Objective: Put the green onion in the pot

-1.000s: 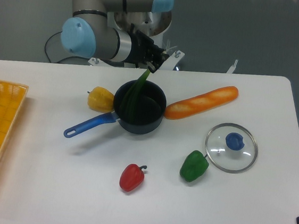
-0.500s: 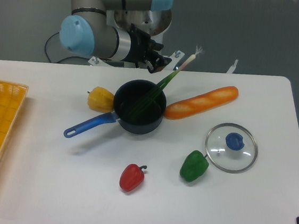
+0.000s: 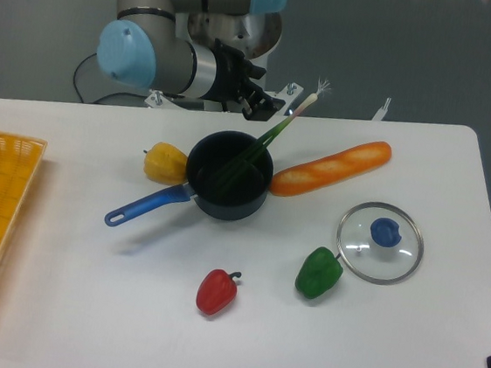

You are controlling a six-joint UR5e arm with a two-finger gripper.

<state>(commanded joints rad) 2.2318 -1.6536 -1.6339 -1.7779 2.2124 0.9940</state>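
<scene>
- Gripper (image 3: 267,105) is seen just behind the pot's far rim, next to the stalk of the green onion (image 3: 267,142); whether the fingers are spread or pressed together cannot be told, too dark and small.
- Contact between gripper and stalk cannot be confirmed; it looks apart or barely beside it.
- Green onion is leaned across the pot (image 3: 227,187): dark leaves down inside the dark bowl, pale whitish end with root tuft poked up and out over the far right rim.
- Pot is set on the white table (image 3: 83,308), long blue handle pointed front-left.
- Task is judged mostly done: leaves are in, but the stalk is longer than the pot is wide, so the pale end is left sticking out.
- Onion is judged light, thin, bendy at the leaves, stiffer at the white end; easily tipped out if nudged, since it is only propped on the rim.
- Best hold is judged to be on the pale firm part near the rim, not on the floppy leaves.
- Bread loaf (image 3: 330,168) is lain just right of the pot, yellow pepper (image 3: 165,162) touching or just beside its left wall.
- Glass lid (image 3: 380,242), green pepper (image 3: 319,273), red pepper (image 3: 217,291) are well apart, toward the front.
</scene>
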